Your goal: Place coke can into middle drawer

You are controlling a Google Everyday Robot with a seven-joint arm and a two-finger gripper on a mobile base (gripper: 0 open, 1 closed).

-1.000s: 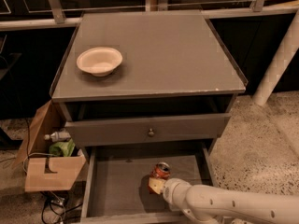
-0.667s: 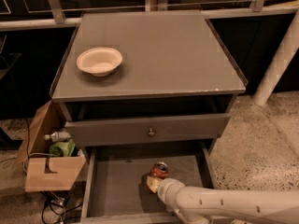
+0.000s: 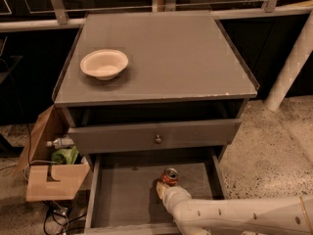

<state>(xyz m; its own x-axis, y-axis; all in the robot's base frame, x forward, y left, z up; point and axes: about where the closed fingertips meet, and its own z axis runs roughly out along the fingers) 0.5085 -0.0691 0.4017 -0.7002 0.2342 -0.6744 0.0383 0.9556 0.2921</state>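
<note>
The coke can, red with a silver top, stands upright inside the open middle drawer, right of the middle of its grey floor. My gripper reaches into the drawer from the lower right, on the end of the white arm. It is right against the can's near left side, and its yellowish tip shows beside the can. The wrist hides the can's lower part.
The grey cabinet top carries a cream-white bowl at its left. The drawer above, with a brass knob, is slightly pulled out. A cardboard box with a bottle and green items stands left of the cabinet. A white pole rises at the right.
The arm and gripper have shifted slightly left in the drawer. The can stays at nearly the same spot.
</note>
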